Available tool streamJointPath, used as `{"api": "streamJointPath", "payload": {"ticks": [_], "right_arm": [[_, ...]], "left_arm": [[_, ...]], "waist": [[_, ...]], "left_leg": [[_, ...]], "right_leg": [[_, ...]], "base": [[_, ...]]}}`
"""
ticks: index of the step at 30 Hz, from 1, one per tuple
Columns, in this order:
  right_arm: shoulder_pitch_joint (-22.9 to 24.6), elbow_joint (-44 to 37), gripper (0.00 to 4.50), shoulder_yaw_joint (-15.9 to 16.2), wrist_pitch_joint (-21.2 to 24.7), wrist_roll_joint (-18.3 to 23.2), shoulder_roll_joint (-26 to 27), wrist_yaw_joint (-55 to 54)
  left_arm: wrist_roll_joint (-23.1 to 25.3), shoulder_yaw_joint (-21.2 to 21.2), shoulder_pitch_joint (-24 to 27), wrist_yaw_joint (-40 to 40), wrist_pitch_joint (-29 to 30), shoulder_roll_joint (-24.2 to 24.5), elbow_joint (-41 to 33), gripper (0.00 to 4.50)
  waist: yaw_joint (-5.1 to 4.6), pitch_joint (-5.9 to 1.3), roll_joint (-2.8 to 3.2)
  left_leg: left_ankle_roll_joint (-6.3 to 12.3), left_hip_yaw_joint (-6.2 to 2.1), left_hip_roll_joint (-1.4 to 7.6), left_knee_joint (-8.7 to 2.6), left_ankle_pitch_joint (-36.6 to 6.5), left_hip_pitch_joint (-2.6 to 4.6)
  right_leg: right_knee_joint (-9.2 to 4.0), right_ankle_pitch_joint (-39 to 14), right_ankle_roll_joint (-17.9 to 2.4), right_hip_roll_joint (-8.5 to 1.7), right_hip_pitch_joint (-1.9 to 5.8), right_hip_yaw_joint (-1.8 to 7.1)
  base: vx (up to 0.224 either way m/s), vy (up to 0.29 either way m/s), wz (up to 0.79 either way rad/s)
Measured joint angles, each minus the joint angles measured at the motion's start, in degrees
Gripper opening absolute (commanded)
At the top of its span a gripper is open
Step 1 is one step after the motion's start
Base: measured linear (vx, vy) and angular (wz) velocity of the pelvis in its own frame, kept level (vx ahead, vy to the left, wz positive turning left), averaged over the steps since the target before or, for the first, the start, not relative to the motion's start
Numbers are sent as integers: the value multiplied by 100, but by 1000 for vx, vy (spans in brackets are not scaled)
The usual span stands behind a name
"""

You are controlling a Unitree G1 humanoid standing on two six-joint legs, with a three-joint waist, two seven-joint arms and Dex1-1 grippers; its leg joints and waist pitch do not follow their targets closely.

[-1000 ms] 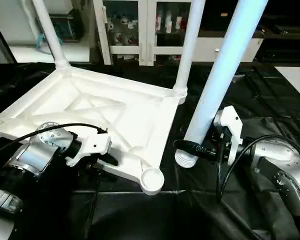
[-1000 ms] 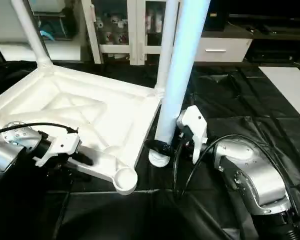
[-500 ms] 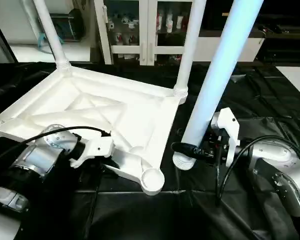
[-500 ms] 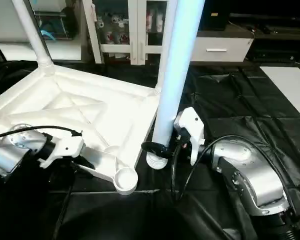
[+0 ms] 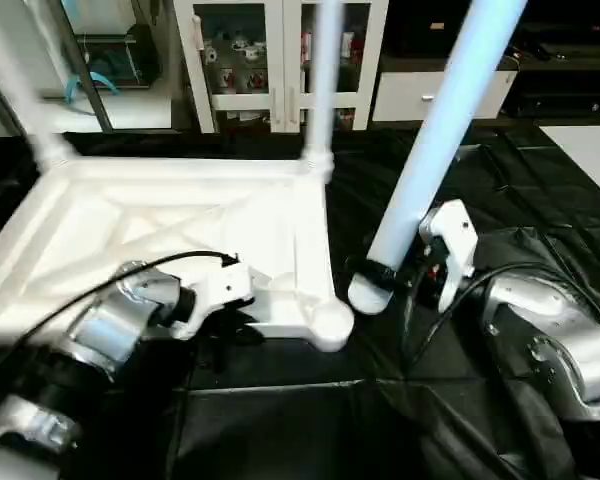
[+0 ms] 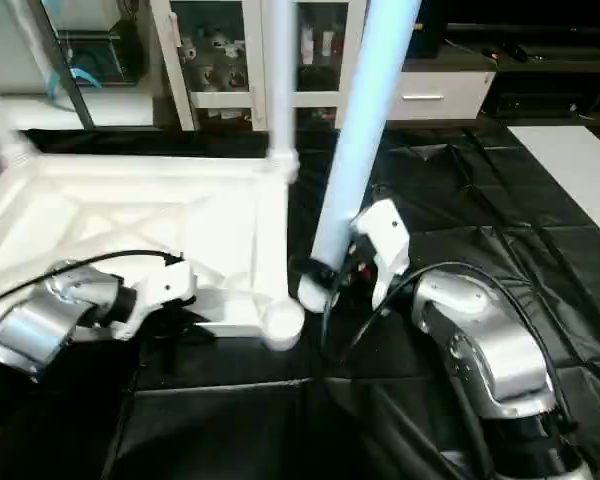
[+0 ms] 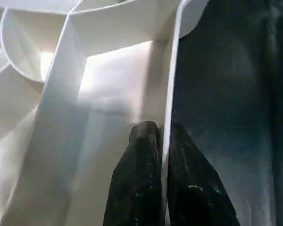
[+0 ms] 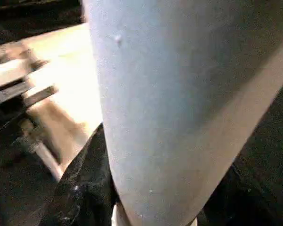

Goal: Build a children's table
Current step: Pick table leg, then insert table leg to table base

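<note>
White plastic table top (image 5: 160,230) shows no readable writing.

Black-covered work table (image 5: 540,190), white glass-door cabinet (image 5: 250,60) with small items behind, white drawer unit (image 6: 450,95)

no legible text, labels or signs

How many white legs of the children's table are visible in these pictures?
3. One leg stands in the tabletop's far left corner, a second leg in its far right corner, and the right gripper holds a third leg beside the tabletop. A fourth may be hidden.
</note>
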Motion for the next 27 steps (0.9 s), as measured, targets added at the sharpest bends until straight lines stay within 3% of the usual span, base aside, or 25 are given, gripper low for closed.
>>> {"api": "streamJointPath", "payload": {"ticks": [6, 14, 27], "right_arm": [[-283, 136, 186, -198, 415, 233, 73, -96], [-530, 391, 186, -68, 596, 262, 115, 95], [-698, 597, 186, 74, 587, 174, 121, 196]], "left_arm": [[-1, 39, 196, 465, 557, -380, -594, 1], [-21, 230, 205, 1150, 809, -893, -620, 1], [-42, 211, 178, 1054, 614, -745, -626, 0]], "waist": [[102, 14, -27], [93, 30, -59], [84, 23, -89]], "left_leg": [[32, 5, -2, -5, 13, -11], [43, 10, -2, -5, 19, -27], [58, 11, -2, -2, 30, -78]], "right_leg": [[-18, -2, -2, -6, -5, -5], [-15, -1, -2, -10, -13, -7], [8, -1, -2, -10, -95, -7]], "base": [[0, 0, 0], [0, 0, 0], [0, 0, 0]]}}
